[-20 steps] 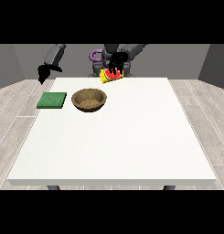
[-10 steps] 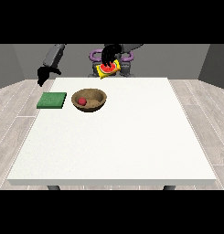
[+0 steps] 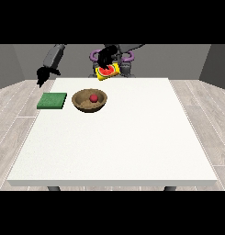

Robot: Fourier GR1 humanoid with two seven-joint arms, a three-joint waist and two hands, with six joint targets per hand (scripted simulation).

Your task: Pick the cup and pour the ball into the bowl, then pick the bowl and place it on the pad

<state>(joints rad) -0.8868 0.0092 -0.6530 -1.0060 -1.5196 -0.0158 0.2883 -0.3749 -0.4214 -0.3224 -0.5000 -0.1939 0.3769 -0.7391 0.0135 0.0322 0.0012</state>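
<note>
white surface (image 3: 114, 147): ball (image 3: 93, 97) lies in the bowl (image 3: 89, 100), pad (image 3: 52, 101) just left. my hand (image 3: 106, 58) at centre-right grips the tilted cup (image 3: 108, 71); setting it down carelessly might knock the bowl.

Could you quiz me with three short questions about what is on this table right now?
1. True or false: the red ball lies inside the wooden bowl.
2. What does the robot hand near the view's middle hold? A) the yellow cup B) the bowl C) nothing
3. Fill in: the green pad lies on the white table beside the bowl, toward the view's ____.

Key: 1 true; 2 A; 3 left. The other robot hand hangs above the table's far corner, holding nothing.
</note>
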